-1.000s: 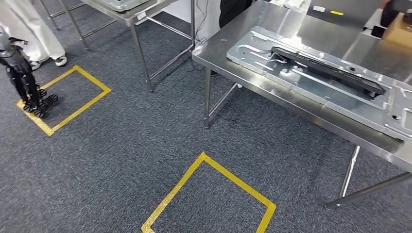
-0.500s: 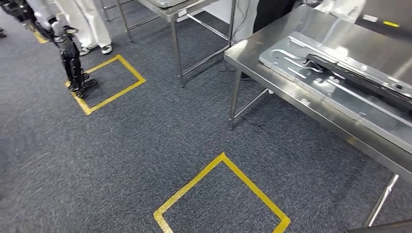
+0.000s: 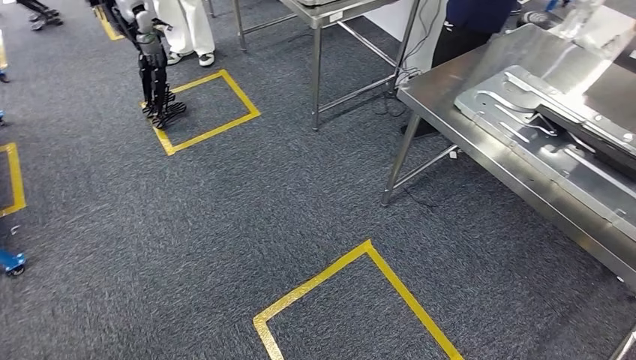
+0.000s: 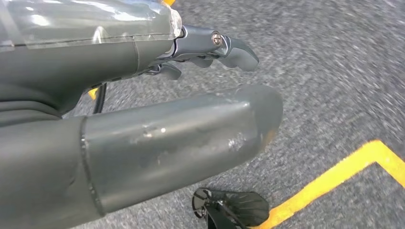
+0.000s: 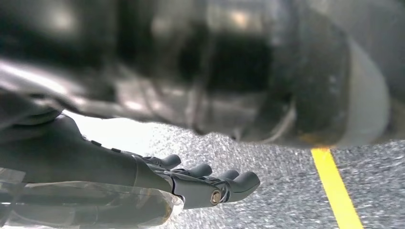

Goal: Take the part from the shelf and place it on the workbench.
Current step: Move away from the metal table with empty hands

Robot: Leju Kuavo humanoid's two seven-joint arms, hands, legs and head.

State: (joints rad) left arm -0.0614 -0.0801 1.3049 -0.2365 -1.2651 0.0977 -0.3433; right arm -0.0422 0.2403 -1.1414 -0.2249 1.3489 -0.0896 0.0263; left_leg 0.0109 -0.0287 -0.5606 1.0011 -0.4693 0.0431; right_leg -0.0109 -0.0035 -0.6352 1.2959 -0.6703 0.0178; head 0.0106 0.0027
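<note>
1. The floor (image 3: 225,217) is dark grey carpet with yellow tape squares (image 3: 352,300) stuck on it.
2. A shiny steel bench (image 3: 450,112) stands at 3 o'clock.
3. A flat metal panel (image 3: 540,142) lies on the bench, with a long black part (image 3: 600,139) on top.
4. Another steel table (image 3: 330,15) stands at 12 o'clock.

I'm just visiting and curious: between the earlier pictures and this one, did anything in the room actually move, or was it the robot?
The whole head view has slid rightward, so the robot's camera turned left; the things themselves kept their places. The workbench with the metal panel now sits further right, and another robot by a yellow floor square has come more into the picture. The left hand and right hand hold nothing.
</note>
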